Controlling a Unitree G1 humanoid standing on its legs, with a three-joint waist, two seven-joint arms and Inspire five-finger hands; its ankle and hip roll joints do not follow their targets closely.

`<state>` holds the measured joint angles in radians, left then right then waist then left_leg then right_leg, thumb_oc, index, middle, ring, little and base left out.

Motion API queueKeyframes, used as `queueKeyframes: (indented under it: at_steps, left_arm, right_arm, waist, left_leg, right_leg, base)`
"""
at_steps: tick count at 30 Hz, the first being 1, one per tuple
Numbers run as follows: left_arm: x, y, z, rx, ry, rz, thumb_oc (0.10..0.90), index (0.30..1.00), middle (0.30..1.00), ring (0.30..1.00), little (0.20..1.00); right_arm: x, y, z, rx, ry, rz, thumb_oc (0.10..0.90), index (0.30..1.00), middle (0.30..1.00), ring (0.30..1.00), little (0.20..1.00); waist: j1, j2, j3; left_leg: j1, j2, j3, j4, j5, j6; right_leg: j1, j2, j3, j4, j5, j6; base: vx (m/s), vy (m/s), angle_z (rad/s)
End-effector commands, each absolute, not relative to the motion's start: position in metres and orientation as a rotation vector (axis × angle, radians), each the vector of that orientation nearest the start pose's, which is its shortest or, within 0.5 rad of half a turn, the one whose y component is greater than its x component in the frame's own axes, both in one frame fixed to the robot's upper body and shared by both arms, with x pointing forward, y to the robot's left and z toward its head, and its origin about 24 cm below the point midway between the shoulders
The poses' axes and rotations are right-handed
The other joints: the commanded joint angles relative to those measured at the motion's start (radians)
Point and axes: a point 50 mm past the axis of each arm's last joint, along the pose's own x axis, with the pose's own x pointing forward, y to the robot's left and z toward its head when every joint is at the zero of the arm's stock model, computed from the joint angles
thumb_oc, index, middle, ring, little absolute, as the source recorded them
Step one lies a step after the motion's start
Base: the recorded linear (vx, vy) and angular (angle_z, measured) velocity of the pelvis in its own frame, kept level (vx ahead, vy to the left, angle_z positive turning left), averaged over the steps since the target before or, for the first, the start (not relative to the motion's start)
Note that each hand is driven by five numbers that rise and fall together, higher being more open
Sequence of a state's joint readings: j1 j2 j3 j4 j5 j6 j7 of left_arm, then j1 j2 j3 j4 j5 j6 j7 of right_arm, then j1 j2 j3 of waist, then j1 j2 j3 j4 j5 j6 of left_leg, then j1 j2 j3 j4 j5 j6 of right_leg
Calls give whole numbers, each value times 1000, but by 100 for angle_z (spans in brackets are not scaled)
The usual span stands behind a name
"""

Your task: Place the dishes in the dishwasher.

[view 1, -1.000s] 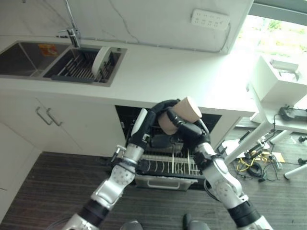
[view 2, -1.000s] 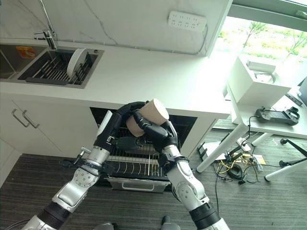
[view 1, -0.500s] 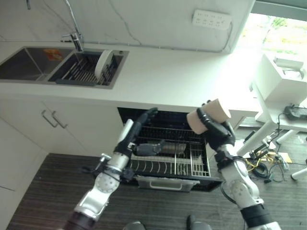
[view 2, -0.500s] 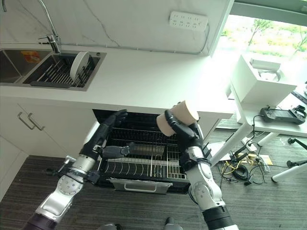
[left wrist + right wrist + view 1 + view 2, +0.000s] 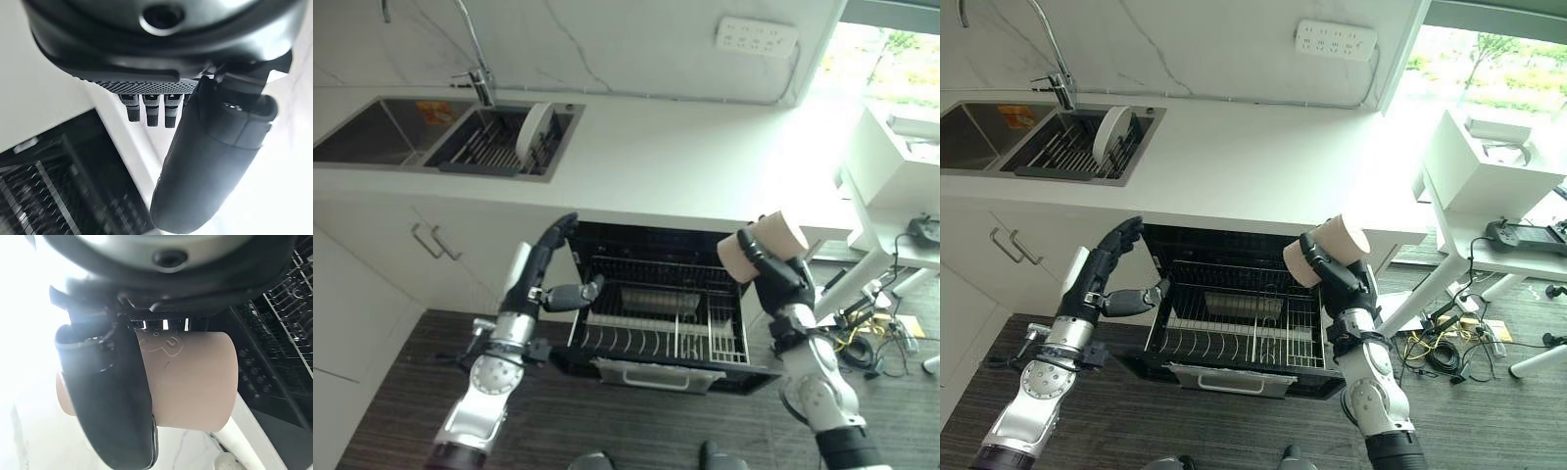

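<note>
My right hand [image 5: 777,277] is shut on a beige cup [image 5: 762,244], held on its side above the right end of the open dishwasher's pulled-out wire rack [image 5: 668,328]. In the right wrist view the thumb and fingers wrap the beige cup [image 5: 195,377]. My left hand [image 5: 540,275] is open and empty, hovering at the left back corner of the dishwasher opening. A white plate [image 5: 533,125] stands upright in the sink's drying rack [image 5: 499,143] on the far left of the counter.
The white counter [image 5: 685,166] overhangs the dishwasher. A faucet [image 5: 476,61] and second sink basin [image 5: 382,128] lie far left. White cabinet doors with handles [image 5: 433,254] stand left of the dishwasher. A white table [image 5: 901,166] and loose cables [image 5: 871,343] lie on the right.
My left hand has drawn back to the left, away from the rack. My right hand with the cup has shifted slightly right. The camera view has also shifted.
</note>
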<state>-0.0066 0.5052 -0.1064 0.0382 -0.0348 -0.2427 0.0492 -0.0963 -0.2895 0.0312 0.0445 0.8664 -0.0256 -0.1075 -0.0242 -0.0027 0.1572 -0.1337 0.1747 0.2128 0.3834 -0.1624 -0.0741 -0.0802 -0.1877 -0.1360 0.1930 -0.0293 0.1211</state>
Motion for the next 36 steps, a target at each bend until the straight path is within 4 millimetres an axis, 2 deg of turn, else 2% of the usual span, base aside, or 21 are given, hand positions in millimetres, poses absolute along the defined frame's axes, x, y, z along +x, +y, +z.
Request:
queueKeyframes:
  at_steps: [1,3,7,8,14,15,18,25,30,36]
  left_arm:
    - [263,192,107,466,-352,-248,800,900,900,900,900]
    - [270,183,98,539,-243,-386,800,900,900,900,900]
    - [275,181,89,608,-141,-476,800,900,900,900,900]
    - [280,184,80,646,-25,-516,800,900,900,900,900]
    - [290,192,71,738,118,-536,800,900,900,900,900]
    - [292,194,64,769,209,-567,800,900,900,900,900]
    - [293,200,57,844,326,-616,800,900,900,900,900]
    - [298,202,56,923,407,-651,800,900,900,900,900]
    - [299,203,55,884,380,-626,800,900,900,900,900]
    - [303,198,81,811,282,-590,800,900,900,900,900]
  right_arm:
    - [276,-198,116,540,-270,72,400,300,300,300,300]
    - [276,-194,116,539,-264,107,400,300,300,300,300]
    - [275,-191,118,531,-262,135,400,300,300,300,300]
    - [274,-189,120,530,-259,159,400,300,300,300,300]
    - [274,-186,123,523,-254,193,400,300,300,300,300]
    - [275,-185,123,521,-251,197,400,300,300,300,300]
    - [276,-186,125,515,-246,206,400,300,300,300,300]
    - [276,-185,127,506,-243,224,400,300,300,300,300]
    - [274,-189,128,484,-232,235,400,300,300,300,300]
    - [280,-196,142,434,-252,247,400,300,300,300,300]
  waist:
    - [5,5,-56]
    - [-8,11,-52]
    - [-22,18,-51]
    - [-36,25,-50]
    - [-60,36,-50]
    - [-67,39,-51]
    - [-80,46,-50]
    - [-101,58,-46]
    - [-114,66,-35]
    - [-111,84,13]
  left_leg:
    - [56,55,-72,-83,-1,-50]
    - [56,55,-66,-83,1,-48]
    - [58,57,-58,-83,3,-48]
    - [60,61,-48,-83,5,-48]
    - [65,67,-29,-83,6,-47]
    - [67,69,-23,-83,7,-46]
    - [69,72,-14,-83,9,-46]
    - [72,76,5,-83,10,-45]
    - [72,82,17,-83,15,-49]
    - [27,66,-1,-83,29,-54]
  right_leg:
    - [3,-67,-40,107,-101,65]
    - [-1,-64,-34,107,-99,69]
    - [-3,-62,-29,107,-97,72]
    - [-7,-60,-24,107,-96,74]
    - [-13,-54,-9,107,-95,77]
    - [-15,-52,-4,107,-95,78]
    - [-18,-48,4,107,-95,78]
    - [-24,-41,21,107,-95,77]
    - [-28,-40,32,107,-92,77]
    - [-68,-49,48,107,-83,72]
  base:
    - [-31,5,0]
    - [-17,6,0]
    - [-9,16,-2]
    - [0,0,0]
    - [-4,20,-10]
    - [5,24,-9]
    - [2,13,-3]
    - [1,16,-8]
    - [47,26,-5]
    - [-9,86,-10]
